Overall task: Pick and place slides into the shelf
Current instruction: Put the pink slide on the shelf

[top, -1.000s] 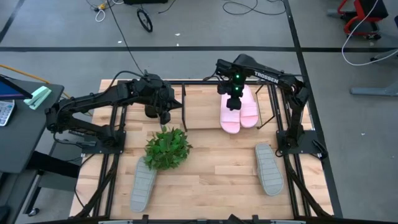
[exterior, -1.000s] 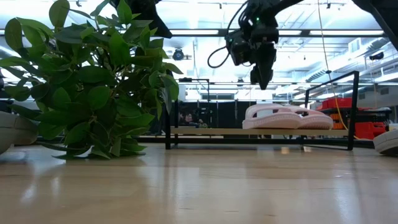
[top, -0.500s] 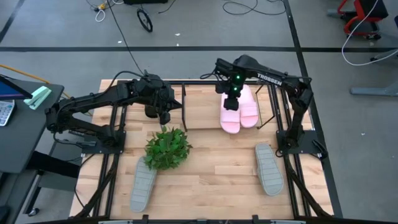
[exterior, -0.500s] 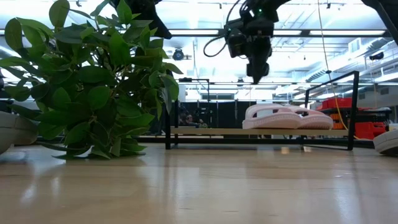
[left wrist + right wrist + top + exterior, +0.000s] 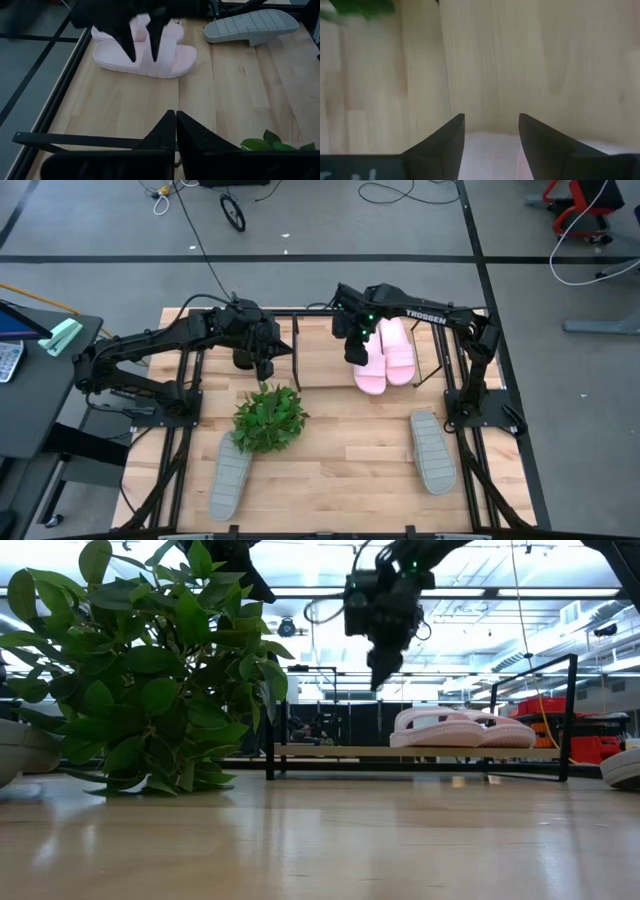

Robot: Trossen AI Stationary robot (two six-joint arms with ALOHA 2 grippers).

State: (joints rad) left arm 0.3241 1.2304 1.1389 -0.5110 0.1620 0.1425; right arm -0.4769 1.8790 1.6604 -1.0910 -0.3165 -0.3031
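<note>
Two light pink slides (image 5: 386, 356) lie side by side on the right part of the shelf (image 5: 322, 365), soles on its slanted board (image 5: 360, 752). They also show in the low view (image 5: 460, 727) and the left wrist view (image 5: 150, 55). One grey slide (image 5: 431, 450) lies sole-up on the table at near right, the other (image 5: 230, 477) at near left. My right gripper (image 5: 352, 348) hangs open above the shelf, just left of the pink slides (image 5: 495, 150), touching nothing. My left gripper (image 5: 262, 362) waits shut over the shelf's left end.
A green leafy plant (image 5: 268, 418) stands on the table between the shelf and the near-left grey slide, and fills the left of the low view (image 5: 140, 670). The shelf's black rods (image 5: 572, 715) rise at its ends. Bare board lies left of the pink slides.
My right gripper has moved toward the table's left, from above the pink slides to above the bare board beside them, staying at about the same height. The slides have stayed where they were.
</note>
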